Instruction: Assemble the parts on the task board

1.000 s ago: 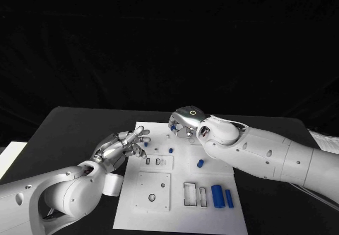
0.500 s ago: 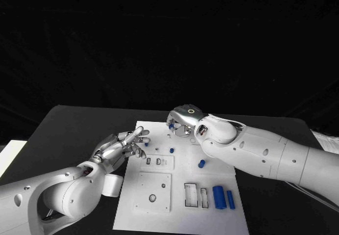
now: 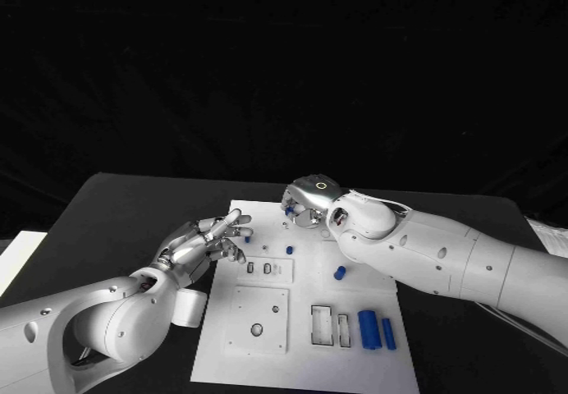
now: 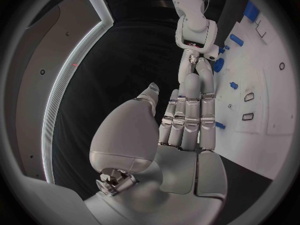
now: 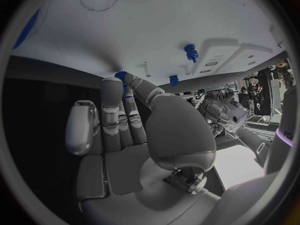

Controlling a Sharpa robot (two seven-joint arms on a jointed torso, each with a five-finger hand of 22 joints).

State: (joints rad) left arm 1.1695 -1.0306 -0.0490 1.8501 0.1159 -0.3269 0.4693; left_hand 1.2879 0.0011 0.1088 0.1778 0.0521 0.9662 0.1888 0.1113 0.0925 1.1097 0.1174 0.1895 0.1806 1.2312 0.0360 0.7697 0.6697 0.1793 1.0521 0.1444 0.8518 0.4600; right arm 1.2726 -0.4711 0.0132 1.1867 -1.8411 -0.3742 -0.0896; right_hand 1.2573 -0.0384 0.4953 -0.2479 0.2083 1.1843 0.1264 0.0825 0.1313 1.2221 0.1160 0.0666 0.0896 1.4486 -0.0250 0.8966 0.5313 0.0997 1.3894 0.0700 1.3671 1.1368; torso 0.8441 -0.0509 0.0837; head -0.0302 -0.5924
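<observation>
The white task board [image 3: 302,361] lies in the middle of the black table. My right hand [image 3: 310,205] hovers over its far edge and pinches a small blue toothed part [image 5: 121,75] between thumb and finger. At the board's left edge my left hand [image 3: 208,244] holds nothing, its fingers [image 4: 190,100] stretched out side by side towards the board [image 4: 269,115]. A small blue peg [image 3: 289,249] stands on the board near a second one [image 3: 248,239]. A short blue piece [image 3: 340,272] lies further right. Two blue cylinders [image 3: 368,328] lie side by side at the near right.
Rectangular slots [image 3: 319,324] and round holes [image 3: 257,330] are cut into the board's near half. A white sheet [image 3: 15,254] lies off the table's left edge and another [image 3: 551,234] at the right. Black table surface surrounds the board.
</observation>
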